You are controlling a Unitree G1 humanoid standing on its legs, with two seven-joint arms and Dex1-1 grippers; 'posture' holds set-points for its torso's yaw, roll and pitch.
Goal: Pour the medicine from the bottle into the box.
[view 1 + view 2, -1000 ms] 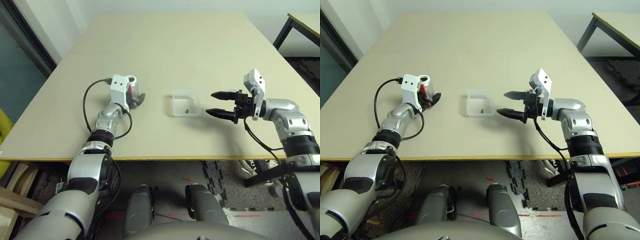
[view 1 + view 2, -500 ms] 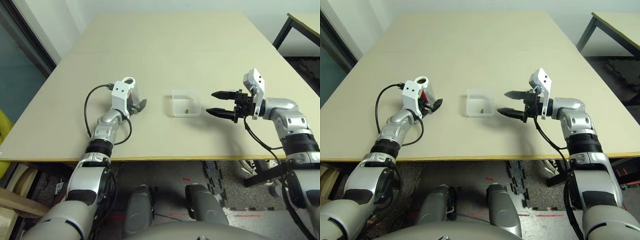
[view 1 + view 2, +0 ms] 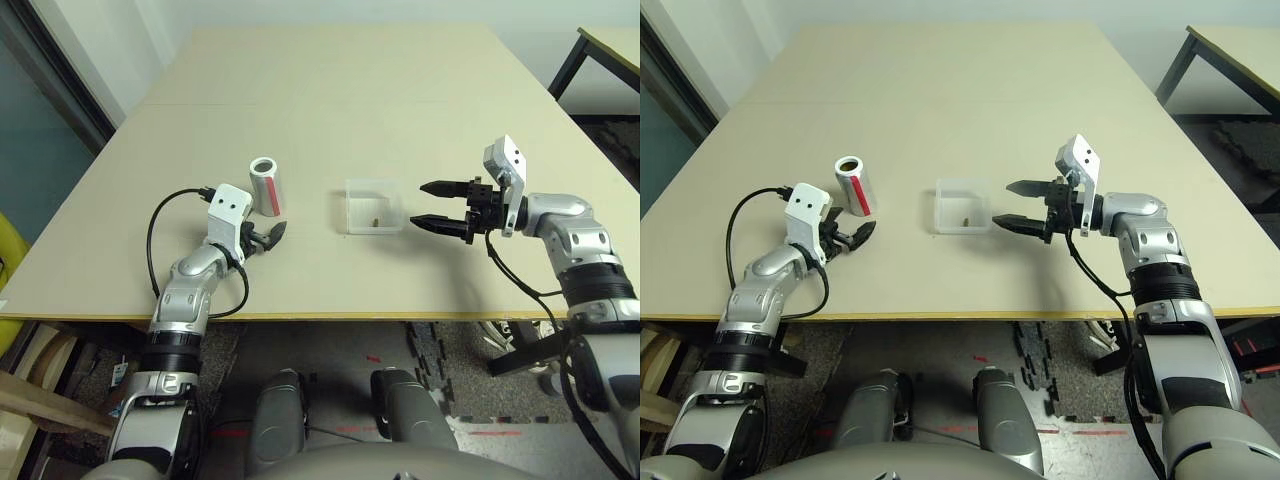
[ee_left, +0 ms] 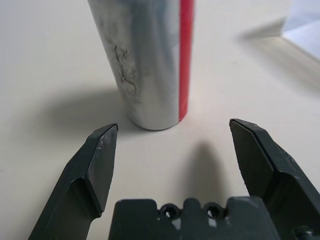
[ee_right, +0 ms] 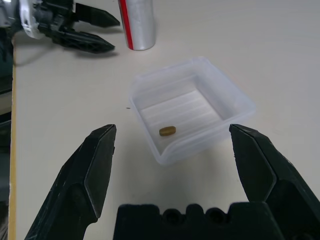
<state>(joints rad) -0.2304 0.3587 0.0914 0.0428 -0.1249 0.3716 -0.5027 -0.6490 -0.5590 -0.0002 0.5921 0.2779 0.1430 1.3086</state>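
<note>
The bottle (image 3: 265, 185), silvery with a red stripe, stands upright on the table with its round mouth uncovered. My left gripper (image 3: 266, 238) is open just on the near side of it, not touching; the left wrist view shows the bottle (image 4: 150, 60) beyond the spread fingers (image 4: 100, 160). The clear box (image 3: 373, 207) sits at the table's middle with the brownish medicine (image 5: 167, 131) lying inside it. My right gripper (image 3: 420, 204) hovers open just right of the box, fingertips pointing at it.
The beige table (image 3: 330, 100) stretches far beyond the objects. Its front edge (image 3: 330, 318) runs close under both forearms. A second table (image 3: 610, 40) stands at the far right. A black cable (image 3: 165, 215) loops off my left wrist.
My left gripper has drawn back from the bottle toward me. The bottle now stands alone on the table. The right arm has hardly moved.
</note>
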